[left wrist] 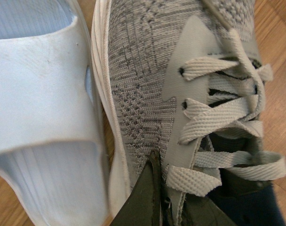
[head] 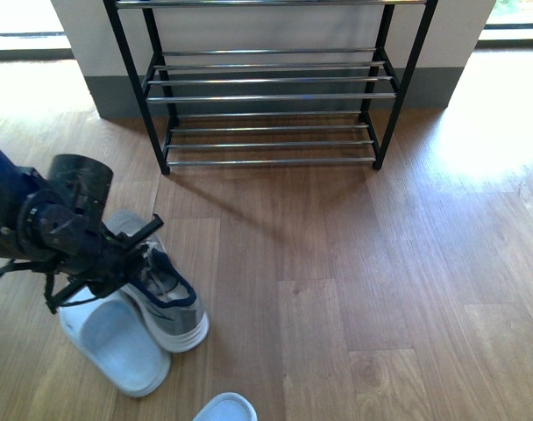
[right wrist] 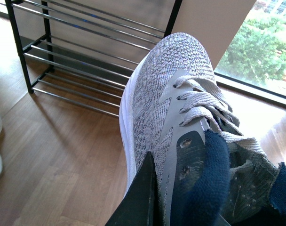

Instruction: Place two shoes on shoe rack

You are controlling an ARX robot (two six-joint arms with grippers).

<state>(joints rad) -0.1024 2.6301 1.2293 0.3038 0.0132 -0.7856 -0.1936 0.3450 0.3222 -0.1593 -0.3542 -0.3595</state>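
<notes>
Your left jaws are clamped on the lace edge of one sneaker (left wrist: pixel 143 94) on the floor (head: pixel 337 263), a white slide (left wrist: pixel 44 94) just beside them. Your right jaws grip the other sneaker (right wrist: pixel 162 103) by its side wall, with the shoe rack (head: pixel 266 96) well ahead of them.

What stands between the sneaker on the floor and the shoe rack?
Nothing visible: bare wood floor runs from the sneaker to the shoe rack. The white slide lies beside it, on the side away from the rack. The left gripper straddles its collar. The other sneaker, in the right gripper, also faces the rack unobstructed.
</notes>
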